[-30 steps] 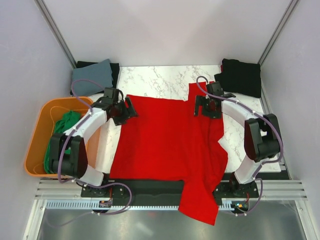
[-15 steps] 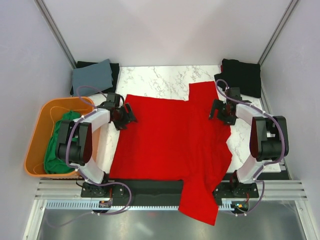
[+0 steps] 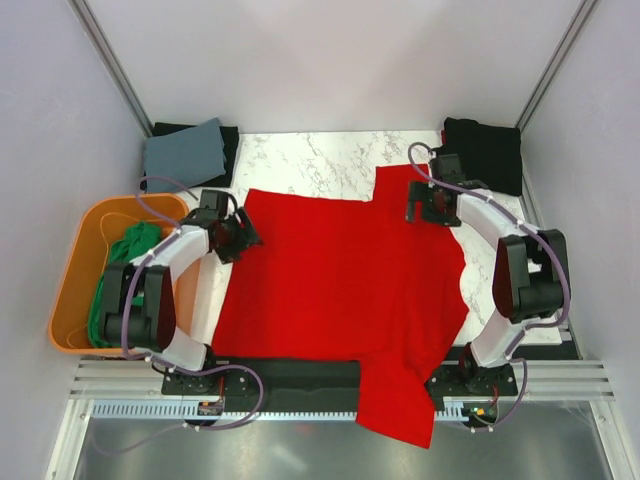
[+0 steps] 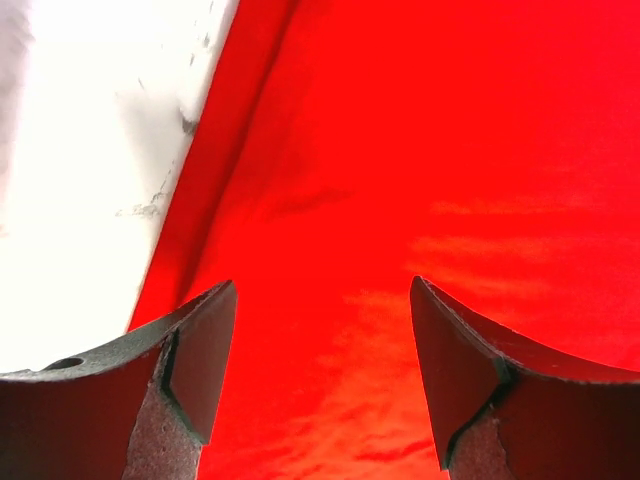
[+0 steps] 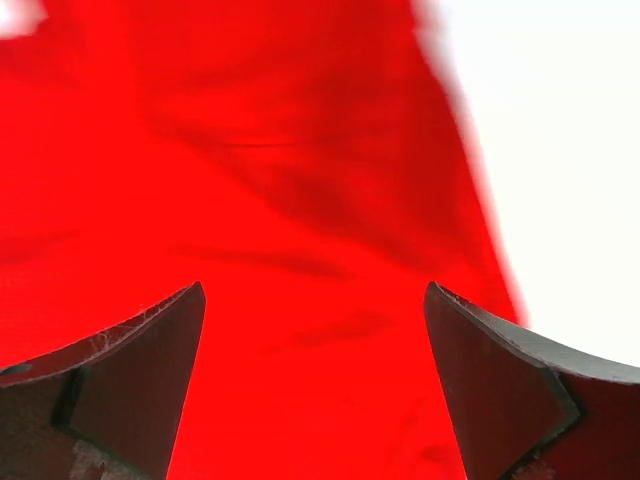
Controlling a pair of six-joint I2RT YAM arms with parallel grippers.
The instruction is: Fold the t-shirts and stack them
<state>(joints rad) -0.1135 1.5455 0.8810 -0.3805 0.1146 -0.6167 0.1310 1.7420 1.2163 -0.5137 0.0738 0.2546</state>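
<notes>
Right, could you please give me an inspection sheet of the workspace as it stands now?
Surface: white marble-pattern table, visible around the shirt.
Job's things: red t-shirt spread flat, one part hanging over the near edge; folded grey shirt on a black cloth, far left; folded black garment, far right; green garment in the orange plastic basket, left.
Clutter: nothing seen.
Grippers: left gripper and right gripper both open, empty, over the red shirt's side edges.
Cables: purple cables looped along both arms.
Surroundings: pale walls; metal rail at the near edge.
</notes>
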